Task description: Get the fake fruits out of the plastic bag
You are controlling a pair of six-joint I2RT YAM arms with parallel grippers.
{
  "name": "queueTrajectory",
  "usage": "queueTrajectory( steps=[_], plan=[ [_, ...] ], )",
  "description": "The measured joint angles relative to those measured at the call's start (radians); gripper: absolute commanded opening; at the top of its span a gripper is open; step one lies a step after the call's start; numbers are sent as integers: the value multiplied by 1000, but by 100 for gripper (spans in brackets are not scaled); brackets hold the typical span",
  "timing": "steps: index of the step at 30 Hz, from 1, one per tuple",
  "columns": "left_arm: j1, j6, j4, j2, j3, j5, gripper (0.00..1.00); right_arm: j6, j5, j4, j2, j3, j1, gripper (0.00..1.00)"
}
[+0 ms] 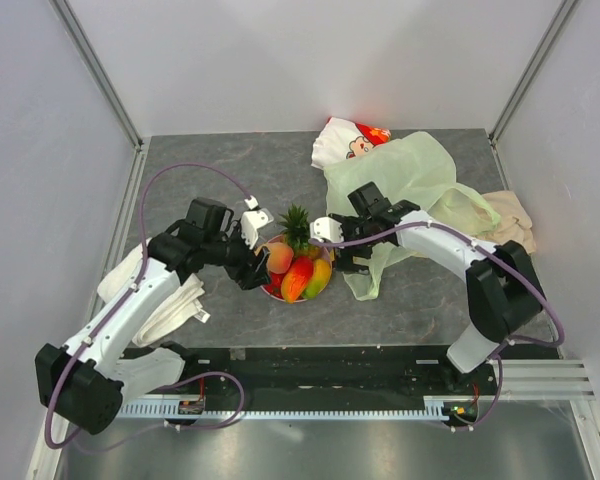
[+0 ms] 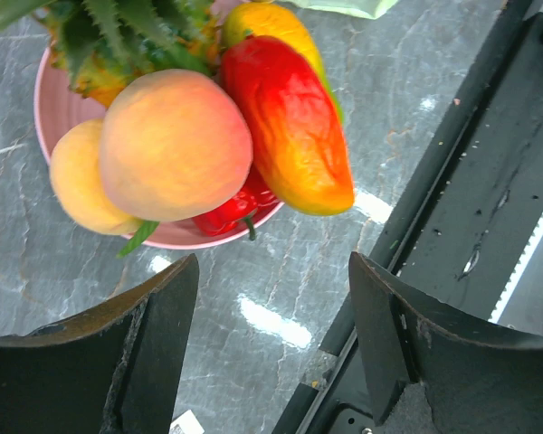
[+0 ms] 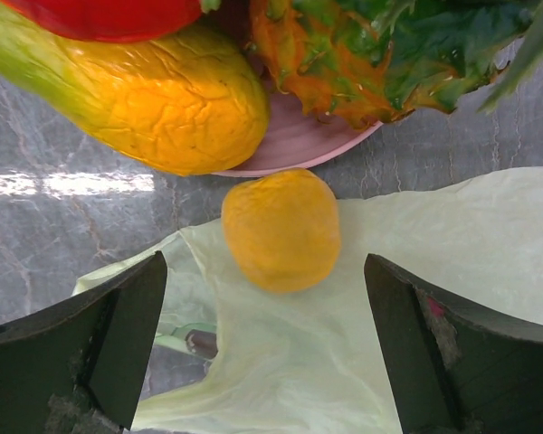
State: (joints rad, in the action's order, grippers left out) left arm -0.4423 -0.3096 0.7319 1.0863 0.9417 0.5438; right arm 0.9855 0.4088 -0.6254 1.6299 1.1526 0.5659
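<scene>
the orange (image 3: 281, 229) lies bare on the thin film of the plastic bag (image 3: 452, 235), at the bag's edge and just beside the rim of the pink plate (image 3: 294, 145); i cannot tell whether it touches the rim. it looks like a light, hollow plastic ball with a dull, pebbled skin. it is probably stiff enough not to dent, but it is round, so an off-centre pinch may send it rolling or squirting out. the best hold, i judge, is across its widest part, with the pads level on opposite sides and kept clear of the film. the bag is soft, slack and slippery, so pads closing too low could catch a fold and drag the sheet along with the fruit.

the right gripper (image 3: 262, 271) hangs over the orange with its fingers spread wide, one on each side, touching nothing. the other fruits are heaped on the plate: pineapple (image 2: 118, 45), peach (image 2: 174, 145), a red-and-yellow mango (image 2: 290, 122), a yellow-green mango (image 3: 154, 108), and a red pepper piece (image 2: 235, 208) underneath. the heap looks full, so another round fruit might roll off.

the left gripper (image 2: 271, 271) sits at the plate's other side, fingers apart and empty. from above, the bag spreads rightward over the grey table (image 1: 400, 300), with a cartoon pouch (image 1: 352, 140) behind it and a beige cloth (image 1: 510, 225) at its far side.
</scene>
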Motion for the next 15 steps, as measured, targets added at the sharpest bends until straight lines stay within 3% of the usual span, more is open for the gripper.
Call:
queueTrajectory(
  steps=[4,7,8,11,15],
  plan=[
    [26,-5,5,11,6,-8,74,37,12,23,45,0,-19,95],
    [45,-7,7,21,14,-13,74,59,24,29,84,0,-32,80],
    [53,-9,8,25,16,-14,74,63,31,30,94,0,-37,67],
    [64,-13,8,39,21,-16,74,65,56,27,116,5,-51,43],
    [70,-14,10,55,24,-15,74,56,82,18,117,36,-72,41]
  ],
)
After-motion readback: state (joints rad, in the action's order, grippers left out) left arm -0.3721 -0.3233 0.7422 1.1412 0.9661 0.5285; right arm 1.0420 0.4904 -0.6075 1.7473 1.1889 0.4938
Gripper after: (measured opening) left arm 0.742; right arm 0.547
